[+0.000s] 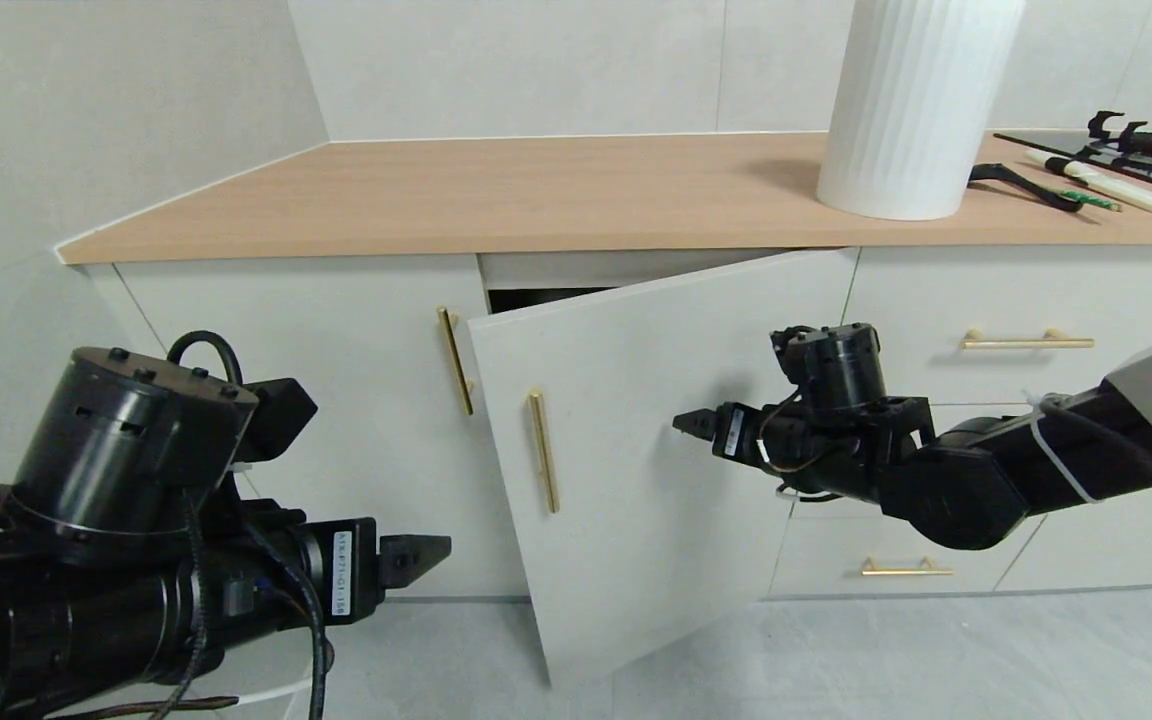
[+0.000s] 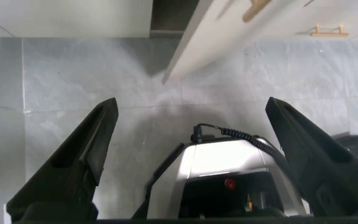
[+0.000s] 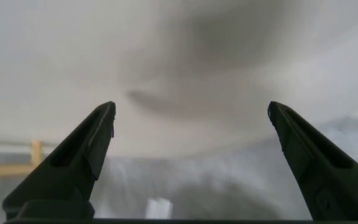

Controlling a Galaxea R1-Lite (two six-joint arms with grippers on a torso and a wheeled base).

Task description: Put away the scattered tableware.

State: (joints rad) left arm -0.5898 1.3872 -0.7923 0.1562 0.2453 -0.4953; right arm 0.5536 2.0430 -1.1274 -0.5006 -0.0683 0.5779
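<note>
On the wooden counter [image 1: 496, 195] at the far right lie a black spoon [image 1: 1026, 186] and a long white utensil [image 1: 1121, 190] with a green part. Below the counter a white cabinet door [image 1: 656, 450] with a gold handle [image 1: 542, 452] stands partly swung out. My right gripper [image 1: 691, 425] hovers close to the door's front face [image 3: 185, 62], open and holding nothing [image 3: 191, 106]. My left gripper [image 1: 426, 552] sits low at the left, in front of the closed neighbouring door, open and empty [image 2: 191, 106] above the floor.
A tall white ribbed vase [image 1: 911, 105] stands on the counter beside the utensils. A black stove grate [image 1: 1151, 150] is at the far right. Drawers with gold handles [image 1: 1026, 342] lie right of the open door. Grey tiled floor [image 1: 836, 650] spreads below.
</note>
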